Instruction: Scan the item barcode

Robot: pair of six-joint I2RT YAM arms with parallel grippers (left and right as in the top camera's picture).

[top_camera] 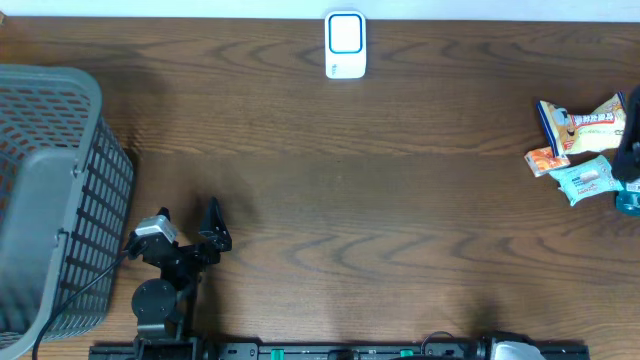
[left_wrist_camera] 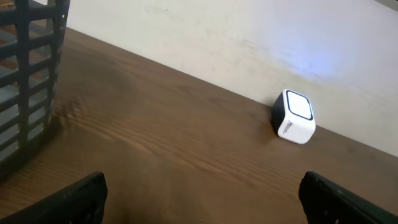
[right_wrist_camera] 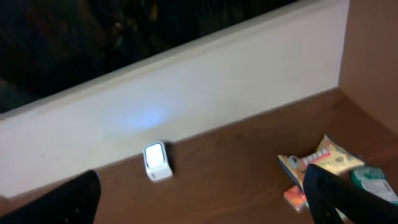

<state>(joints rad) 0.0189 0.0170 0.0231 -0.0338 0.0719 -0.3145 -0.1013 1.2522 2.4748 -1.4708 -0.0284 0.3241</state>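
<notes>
The white barcode scanner [top_camera: 346, 45] with a lit blue-white face stands at the table's far edge; it also shows in both wrist views as the scanner [left_wrist_camera: 293, 116] [right_wrist_camera: 155, 162]. A pile of items lies at the far right: a yellow-white snack bag [top_camera: 590, 122] [right_wrist_camera: 323, 158], a teal packet [top_camera: 586, 180] [right_wrist_camera: 373, 177] and a small orange packet [top_camera: 545, 160] [right_wrist_camera: 295, 196]. My left gripper [top_camera: 188, 218] [left_wrist_camera: 202, 202] hangs open and empty over bare wood near the front left. My right gripper [right_wrist_camera: 202, 199] is open and empty, seen in its wrist view and at the overhead view's right edge.
A grey mesh basket [top_camera: 50, 190] [left_wrist_camera: 25, 74] fills the left side, close to my left arm. My right gripper shows at the right edge beside the items. A pale wall [left_wrist_camera: 249, 37] runs behind the scanner.
</notes>
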